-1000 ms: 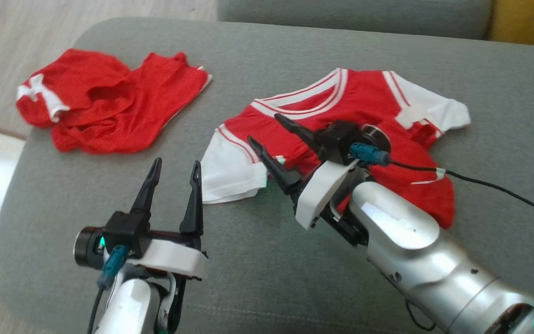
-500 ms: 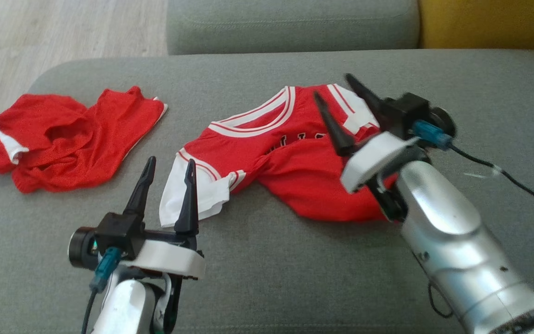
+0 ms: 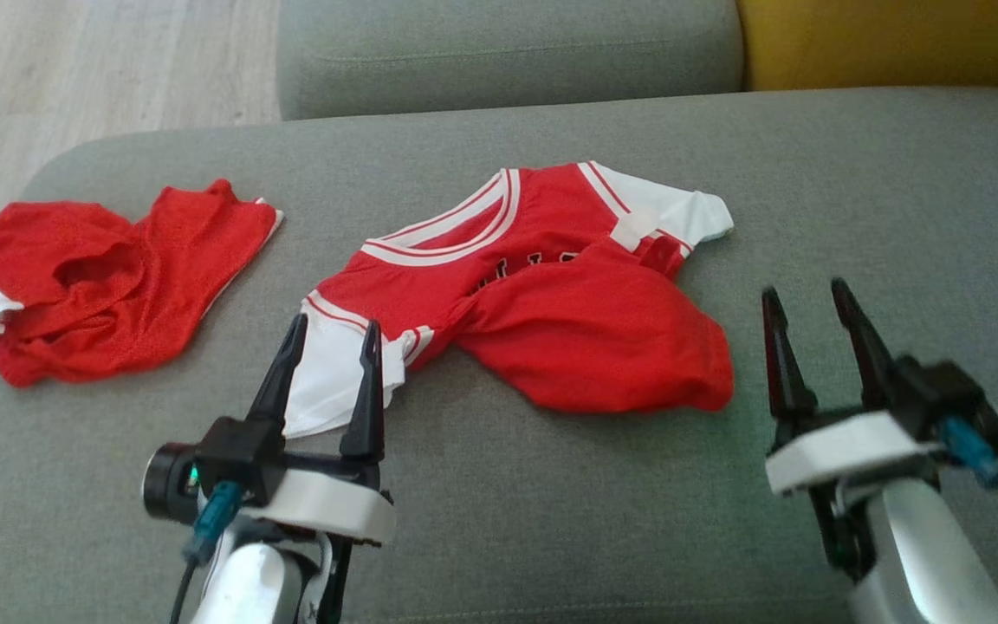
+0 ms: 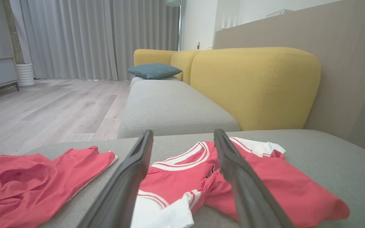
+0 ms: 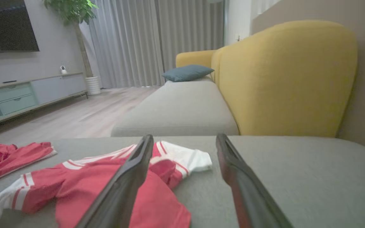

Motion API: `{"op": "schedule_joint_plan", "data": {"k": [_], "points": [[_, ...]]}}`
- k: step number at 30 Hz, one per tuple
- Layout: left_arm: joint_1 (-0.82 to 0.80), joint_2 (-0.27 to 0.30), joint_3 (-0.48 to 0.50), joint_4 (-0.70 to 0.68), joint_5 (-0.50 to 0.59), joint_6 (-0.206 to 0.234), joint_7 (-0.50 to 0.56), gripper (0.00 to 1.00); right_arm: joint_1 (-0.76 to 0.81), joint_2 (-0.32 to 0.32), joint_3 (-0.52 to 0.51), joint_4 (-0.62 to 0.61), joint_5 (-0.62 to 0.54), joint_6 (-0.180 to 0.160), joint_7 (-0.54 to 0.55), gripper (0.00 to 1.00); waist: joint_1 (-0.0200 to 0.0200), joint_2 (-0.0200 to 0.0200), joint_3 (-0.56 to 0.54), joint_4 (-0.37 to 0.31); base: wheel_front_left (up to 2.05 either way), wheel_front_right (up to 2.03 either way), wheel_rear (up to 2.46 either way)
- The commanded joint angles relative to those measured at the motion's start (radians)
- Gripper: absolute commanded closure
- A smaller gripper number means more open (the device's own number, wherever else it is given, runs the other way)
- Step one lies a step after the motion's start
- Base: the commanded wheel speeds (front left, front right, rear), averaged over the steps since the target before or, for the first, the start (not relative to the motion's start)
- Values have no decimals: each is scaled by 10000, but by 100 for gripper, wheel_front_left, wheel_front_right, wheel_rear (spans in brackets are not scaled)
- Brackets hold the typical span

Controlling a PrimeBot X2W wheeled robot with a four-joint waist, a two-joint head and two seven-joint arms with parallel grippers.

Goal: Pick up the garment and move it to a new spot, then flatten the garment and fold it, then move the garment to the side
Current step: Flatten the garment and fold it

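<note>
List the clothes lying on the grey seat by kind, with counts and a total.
Red and white shirt: 1
Crumpled red shorts, as far as the shape tells: 1
Total: 2

The jersey (image 3: pixel 586 338) folds over, hiding most of its lettering (image 3: pixel 542 260).

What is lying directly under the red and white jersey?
The grey seat cushion lies under the jersey. Anything between them is hidden, and a fold covers part of its chest lettering.
</note>
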Motion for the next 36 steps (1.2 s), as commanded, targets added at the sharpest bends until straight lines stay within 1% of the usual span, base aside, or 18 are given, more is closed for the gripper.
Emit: {"op": "schedule_joint_plan", "data": {"k": [1,7,11,16,22,24,32,35,36], "points": [[-257,18,290,-354,17,47,-53,0,-38,149,134,-641,142,39,-98,0,0,-1,62,-59,0,0,0],[-341,18,243,-356,35,-8,-53,0,219,153,5,-1025,272,39,9,0,0,-1,265,4,0,0,0],[-488,18,141,-346,41,-47,-53,0,-30,154,-198,-927,414,39,462,0,0,-1,538,225,0,0,0],[-624,18,5,-300,12,-35,-53,0,-612,155,-747,151,769,39,1425,0,0,-1,954,615,0,0,0],[-772,18,-71,-243,64,-41,-53,0,-1297,155,-1181,1546,717,39,1662,0,0,-1,1412,1059,0,0,0],[-826,18,-14,-225,102,-64,-53,0,-1518,156,-1119,2152,718,39,1622,0,0,-1,1531,1180,0,0,0],[-932,18,82,-286,191,-103,-53,0,-2048,156,-700,3481,284,39,1251,0,0,-1,1776,1213,0,0,0],[-964,18,122,-309,236,-95,-53,0,-2264,156,-502,3939,336,39,1159,0,0,-1,1866,1159,0,0,0],[-967,18,141,-294,257,-100,-53,0,-2321,156,-436,4078,373,39,1122,14,0,-1,1875,1132,0,0,0]]}}
